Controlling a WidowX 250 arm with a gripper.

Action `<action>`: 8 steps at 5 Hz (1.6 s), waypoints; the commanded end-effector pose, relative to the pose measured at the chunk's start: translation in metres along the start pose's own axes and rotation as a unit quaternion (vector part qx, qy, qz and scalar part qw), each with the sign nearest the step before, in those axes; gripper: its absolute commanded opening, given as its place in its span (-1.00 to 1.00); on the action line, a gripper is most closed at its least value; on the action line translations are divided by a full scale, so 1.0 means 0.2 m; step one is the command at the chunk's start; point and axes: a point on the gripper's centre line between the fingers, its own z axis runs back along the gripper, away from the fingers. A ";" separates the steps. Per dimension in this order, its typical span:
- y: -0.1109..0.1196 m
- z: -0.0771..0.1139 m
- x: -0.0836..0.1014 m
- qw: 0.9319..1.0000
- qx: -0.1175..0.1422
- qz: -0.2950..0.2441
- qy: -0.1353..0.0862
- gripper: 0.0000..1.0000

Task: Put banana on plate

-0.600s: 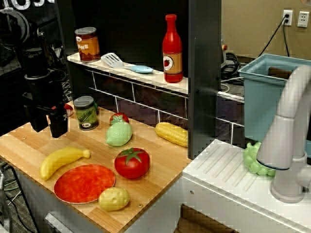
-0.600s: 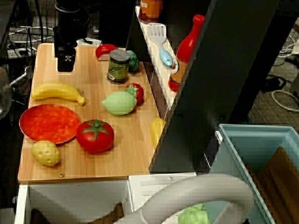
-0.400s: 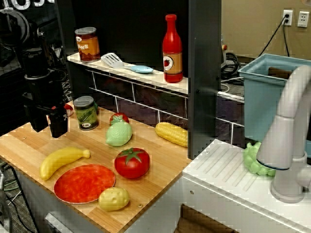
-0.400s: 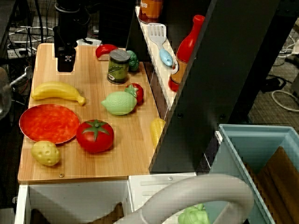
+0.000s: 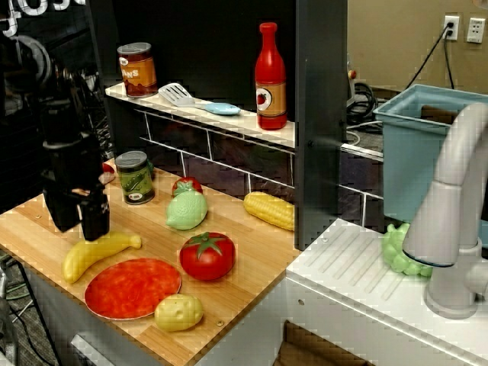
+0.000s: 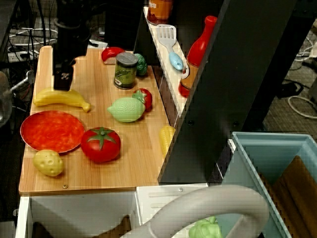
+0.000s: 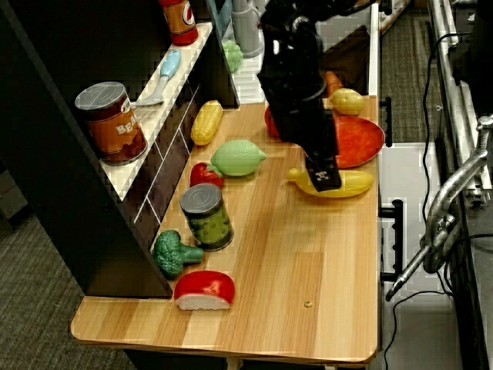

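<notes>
The yellow banana [image 5: 99, 252] lies on the wooden counter beside the far edge of the red-orange plate [image 5: 131, 288]. From above, the banana [image 6: 59, 97] sits just behind the plate [image 6: 52, 130], apart from it by a thin gap. My black gripper [image 5: 78, 229] hangs straight over the banana, fingertips close above its upper side. It looks open, with nothing between the fingers. In the view from above the gripper [image 6: 62, 84] covers part of the banana's back. The view from the counter's end shows the gripper [image 7: 325, 179] in front of the banana [image 7: 347, 185], near the plate [image 7: 360, 142].
A tomato [image 5: 207, 255] and a potato [image 5: 178, 312] border the plate. A green lemon [image 5: 187, 210], a green can [image 5: 135, 177] and a corn cob [image 5: 268, 210] stand further back. The shelf [image 5: 229, 122] carries a can, a spatula and a red bottle.
The gripper has come down and forward from the counter's back corner to just over the banana. The banana and the plate lie where they were.
</notes>
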 end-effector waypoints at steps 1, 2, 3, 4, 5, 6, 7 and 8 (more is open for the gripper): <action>0.02 0.08 -0.09 0.998 0.032 -0.031 -0.037 1.00; 0.04 0.03 -0.11 0.998 0.032 -0.033 -0.041 1.00; 0.05 0.00 -0.11 0.998 0.025 -0.030 -0.048 1.00; 0.06 0.01 -0.10 0.998 0.019 -0.028 -0.051 1.00; 0.06 0.00 -0.07 0.999 0.015 -0.021 -0.041 1.00; 0.07 0.01 -0.03 0.999 0.003 -0.002 -0.038 1.00; 0.07 -0.01 0.00 0.999 -0.006 0.009 -0.036 1.00; 0.06 -0.06 0.03 0.999 -0.004 0.018 -0.040 1.00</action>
